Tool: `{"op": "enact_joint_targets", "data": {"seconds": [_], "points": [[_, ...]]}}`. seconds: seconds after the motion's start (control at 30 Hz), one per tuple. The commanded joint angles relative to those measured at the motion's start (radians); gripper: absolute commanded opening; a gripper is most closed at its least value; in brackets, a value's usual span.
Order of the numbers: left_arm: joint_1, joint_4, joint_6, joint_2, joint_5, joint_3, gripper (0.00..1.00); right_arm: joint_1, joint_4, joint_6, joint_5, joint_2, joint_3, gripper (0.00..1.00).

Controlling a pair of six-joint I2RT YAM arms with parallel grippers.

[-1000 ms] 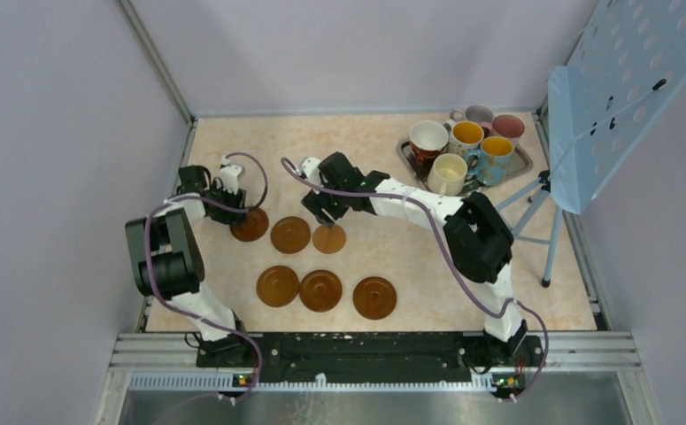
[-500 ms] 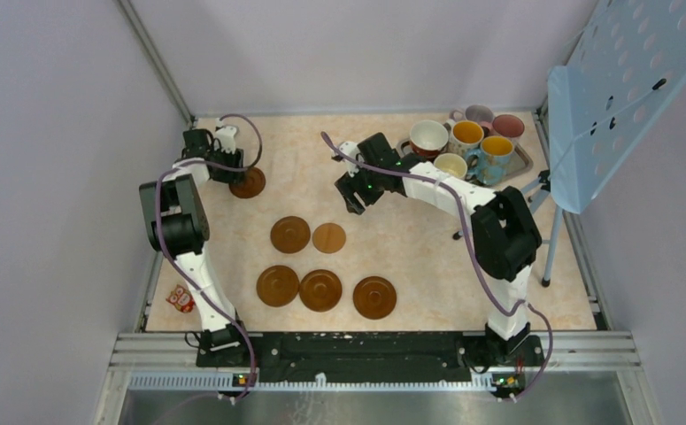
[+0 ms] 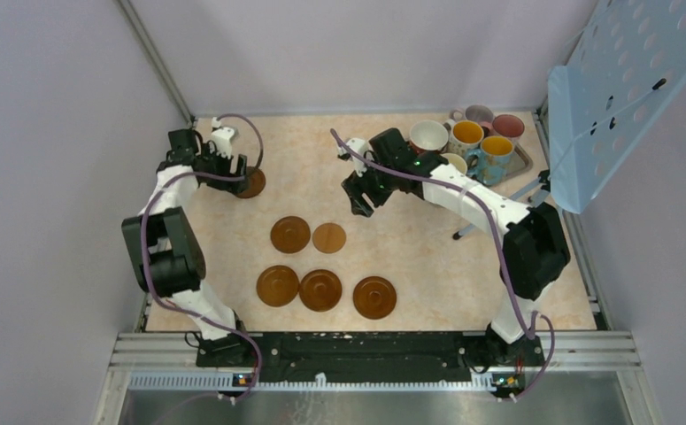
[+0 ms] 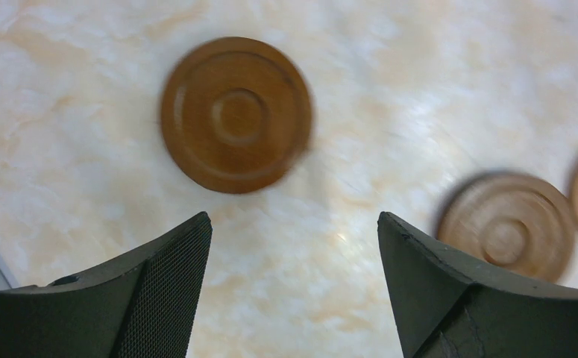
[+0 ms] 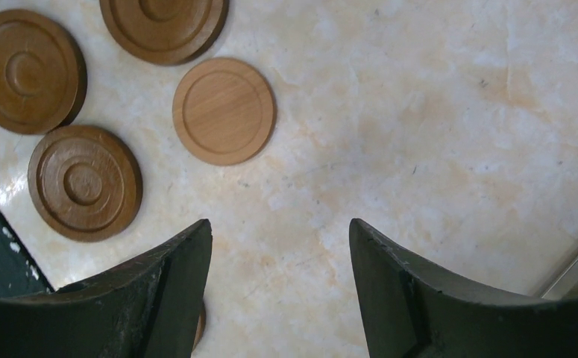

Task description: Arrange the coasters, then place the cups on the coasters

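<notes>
Six round brown coasters lie flat on the table. One dark coaster (image 3: 255,184) (image 4: 236,114) sits alone at the far left, just ahead of my left gripper (image 3: 235,175) (image 4: 293,218), which is open and empty above it. Two coasters form a middle row, dark (image 3: 290,235) and lighter (image 3: 328,237) (image 5: 224,110). A near row holds three dark ones (image 3: 320,289). My right gripper (image 3: 358,197) (image 5: 280,224) hangs open over bare table between the coasters and the cups (image 3: 466,133), which stand grouped at the far right.
The cups stand on a square silver tray (image 3: 522,163); the right forearm partly hides the cream cup (image 3: 450,161). A blue perforated board (image 3: 622,80) on a tripod stands at the right edge. Walls enclose the table on the left and far sides.
My left gripper carried a dark coaster away to the far left, then opened and let it go. My right arm moved off the light coaster toward the cups, staying open.
</notes>
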Motion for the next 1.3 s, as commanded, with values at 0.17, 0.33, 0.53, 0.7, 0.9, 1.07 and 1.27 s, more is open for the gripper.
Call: {"op": "enact_joint_targets", "data": {"seconds": [0.17,0.33,0.53,0.7,0.9,1.07,1.27], "points": [[-0.011,-0.133,0.214,-0.242,0.189,-0.302,0.9,-0.017,-0.059,-0.043,-0.076,-0.169,-0.126,0.67],[-0.074,-0.067,0.194,-0.25,0.135,-0.378,0.88,-0.023,-0.045,-0.052,-0.078,-0.227,-0.21,0.67],[-0.157,0.022,0.134,-0.206,0.072,-0.406,0.83,-0.05,-0.05,-0.052,-0.105,-0.277,-0.263,0.67],[-0.268,0.112,0.092,-0.19,-0.055,-0.44,0.81,-0.067,-0.061,-0.064,-0.092,-0.307,-0.293,0.67],[-0.319,0.138,0.054,-0.129,-0.136,-0.414,0.75,-0.074,-0.043,-0.07,-0.073,-0.341,-0.352,0.67],[-0.319,0.171,0.018,-0.027,-0.188,-0.334,0.66,-0.08,-0.011,-0.075,-0.065,-0.371,-0.39,0.67],[-0.319,0.183,-0.046,0.136,-0.167,-0.168,0.59,-0.086,0.006,-0.078,-0.066,-0.387,-0.416,0.67]]}}
